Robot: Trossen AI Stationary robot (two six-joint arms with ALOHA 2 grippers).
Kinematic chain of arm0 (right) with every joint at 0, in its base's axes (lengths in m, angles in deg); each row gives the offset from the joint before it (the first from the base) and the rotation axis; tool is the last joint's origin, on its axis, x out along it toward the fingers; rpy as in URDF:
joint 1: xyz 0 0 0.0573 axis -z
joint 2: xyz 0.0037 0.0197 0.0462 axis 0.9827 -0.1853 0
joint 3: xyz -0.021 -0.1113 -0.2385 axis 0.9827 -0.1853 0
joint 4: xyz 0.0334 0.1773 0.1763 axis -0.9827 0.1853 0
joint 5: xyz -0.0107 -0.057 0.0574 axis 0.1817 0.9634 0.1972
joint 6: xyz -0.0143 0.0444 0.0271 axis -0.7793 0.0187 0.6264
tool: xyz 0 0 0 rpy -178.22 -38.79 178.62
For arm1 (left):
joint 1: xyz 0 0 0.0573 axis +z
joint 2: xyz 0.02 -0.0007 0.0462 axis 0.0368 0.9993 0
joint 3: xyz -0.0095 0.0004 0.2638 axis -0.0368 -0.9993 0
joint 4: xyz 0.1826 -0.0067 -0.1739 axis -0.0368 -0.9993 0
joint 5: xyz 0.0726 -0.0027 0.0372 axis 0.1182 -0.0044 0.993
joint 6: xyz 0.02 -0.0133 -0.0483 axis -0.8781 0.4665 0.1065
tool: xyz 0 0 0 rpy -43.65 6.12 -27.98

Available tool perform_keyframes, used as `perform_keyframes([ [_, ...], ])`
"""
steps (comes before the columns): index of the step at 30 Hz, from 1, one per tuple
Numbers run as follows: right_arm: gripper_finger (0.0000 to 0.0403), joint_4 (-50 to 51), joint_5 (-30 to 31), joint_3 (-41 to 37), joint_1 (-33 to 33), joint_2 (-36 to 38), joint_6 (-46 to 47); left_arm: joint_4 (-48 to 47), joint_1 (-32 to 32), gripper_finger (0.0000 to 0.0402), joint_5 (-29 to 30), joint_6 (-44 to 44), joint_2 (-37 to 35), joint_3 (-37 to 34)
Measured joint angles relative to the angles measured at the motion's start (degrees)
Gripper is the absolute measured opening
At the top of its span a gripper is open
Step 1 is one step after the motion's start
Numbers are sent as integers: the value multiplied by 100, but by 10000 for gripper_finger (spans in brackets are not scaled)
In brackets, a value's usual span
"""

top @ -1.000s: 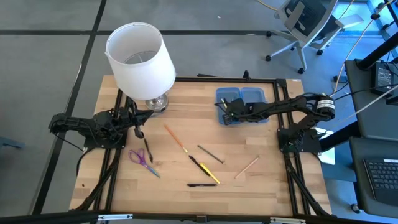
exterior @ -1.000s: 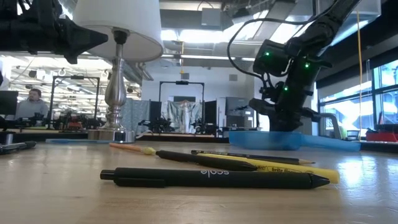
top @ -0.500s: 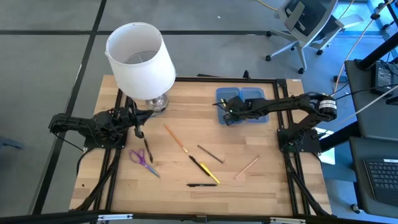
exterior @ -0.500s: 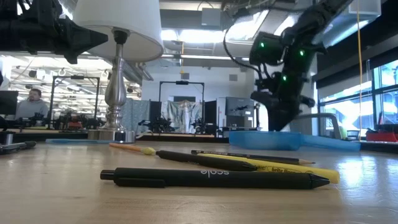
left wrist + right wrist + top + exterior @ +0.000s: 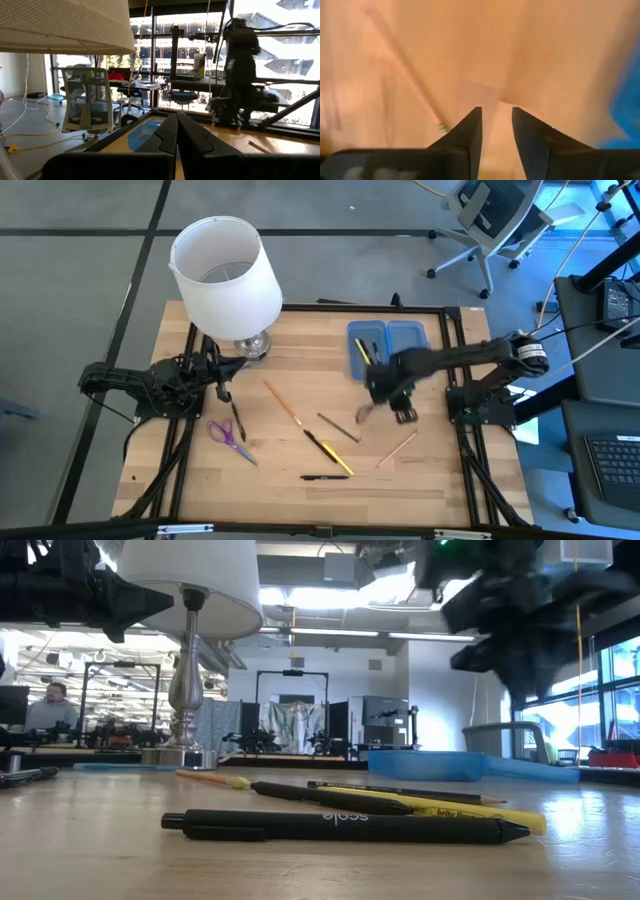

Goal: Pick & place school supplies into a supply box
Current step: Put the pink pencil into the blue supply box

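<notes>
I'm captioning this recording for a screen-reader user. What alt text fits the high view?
Seen from above, the right gripper hangs open and empty over a wooden table, beside an open blue supply box holding a pencil and a pen. Loose pens and pencils and purple scissors lie on the table; the left gripper waits shut near a white lamp.

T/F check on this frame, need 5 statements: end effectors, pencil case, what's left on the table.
1. The right end effector is empty, its fingers apart. True.
2. The blue pencil case is closed. False: it lies open near the table's far edge, with a yellow pencil in its left half.
3. The purple-handled scissors are in the pencil case. False: they lie on the table in front of the left arm.
4. The left end effector is shut, beside the lamp base. True.
5. No pens remain on the table. False: a black pen and several pencils lie mid-table.
</notes>
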Motion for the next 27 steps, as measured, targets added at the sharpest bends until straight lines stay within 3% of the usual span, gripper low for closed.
perform_keyframes([
  [7, 100, -321, 572, -389, -1218, -4, 330, 0, 2, 4, 0, -1, 0, 0],
  [17, 100, -1625, 529, -942, -2369, -4, 922, -2, 1, 4, 47, -1, 0, 0],
  [23, 100, -2235, 608, -1378, -2767, -4, 955, -4, 2, 4, 68, -1, 0, 0],
  [27, 100, -2519, 844, -1653, -2807, -4, 1531, -4, 1, 4, 68, -1, 0, 0],
])
